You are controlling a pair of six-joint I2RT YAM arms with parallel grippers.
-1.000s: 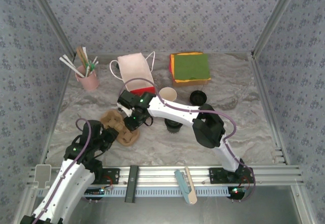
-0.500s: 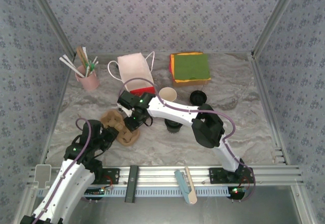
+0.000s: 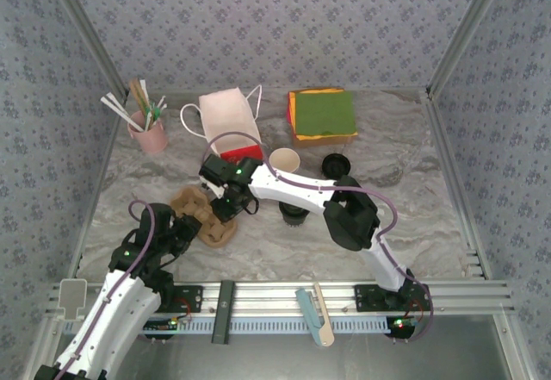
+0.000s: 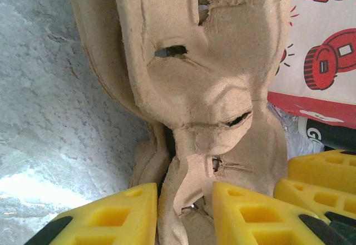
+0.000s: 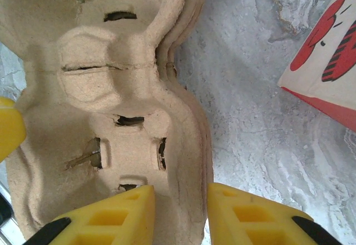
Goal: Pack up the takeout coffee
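Note:
One takeout coffee cup (image 3: 284,159) stands open, white inside, behind the right arm. A second dark cup (image 3: 294,214) sits just in front of that arm, and a round black lid (image 3: 337,165) lies to its right. The brown cardboard cup carrier (image 3: 203,219) lies left of centre. My left gripper (image 3: 188,227) is part open around its near edge (image 4: 189,167), yellow fingers (image 4: 119,211) on either side of the cardboard. My right gripper (image 3: 225,206) is part open around the carrier's other side, with the layered rim (image 5: 183,161) between its fingers (image 5: 245,214).
A pink cup of straws and sticks (image 3: 148,130) stands at the back left. A white paper bag with a red print (image 3: 229,123) lies just behind the carrier. Green and orange napkins (image 3: 322,115) sit at the back. A metal rail (image 3: 284,298) edges the table's front.

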